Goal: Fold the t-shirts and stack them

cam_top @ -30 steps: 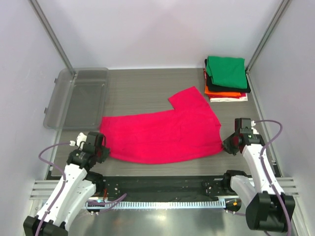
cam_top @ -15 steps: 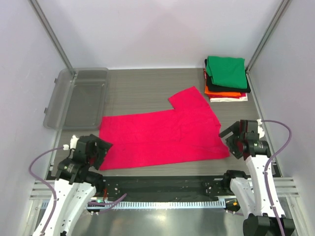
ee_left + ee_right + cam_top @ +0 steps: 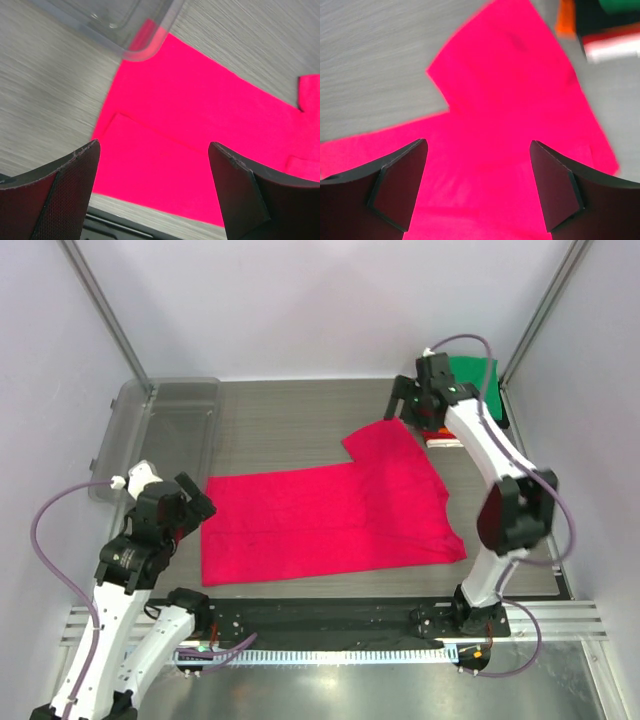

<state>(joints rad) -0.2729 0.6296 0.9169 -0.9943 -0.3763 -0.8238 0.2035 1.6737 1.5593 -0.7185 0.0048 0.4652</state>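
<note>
At the desk's (image 3: 290, 430) 10 o'clock corner I see the clear plastic tub (image 3: 160, 435), lying open and flat. My left tool (image 3: 196, 502) hangs just off the 9 o'clock edge of the crimson-pink t-shirt (image 3: 330, 515), which lies spread across the middle of the desk with one sleeve pointing toward 1 o'clock. On the left wrist camera the left tool (image 3: 152, 185) is spread wide, its two fingers (image 3: 65, 190) far apart and nothing between them. Below them I see the shirt's (image 3: 200, 140) 9 o'clock part with a folded flap along it, and at 11 o'clock a corner of the tub (image 3: 115, 25) overlapping the cloth's edge.

Moving across, my right arm reaches far over the desk, and the right tool (image 3: 410, 410) sits above the sleeve tip at the shirt's 1 o'clock end. The right wrist camera shows the right tool (image 3: 477, 185) gaping wide as well, fingers (image 3: 400, 185) well apart and holding nothing, with the sleeve and the body of the shirt (image 3: 510, 115) underneath.

At the desk's 1 o'clock corner sits the stack of folded t-shirts, with the green t-shirt (image 3: 470, 372) on top and the lower ones largely hidden by the arm. On the right wrist camera the stack (image 3: 605, 30) appears blurred at 1 o'clock, with orange, black, green and white layers, close beside the sleeve; I cannot tell whether they touch.
</note>
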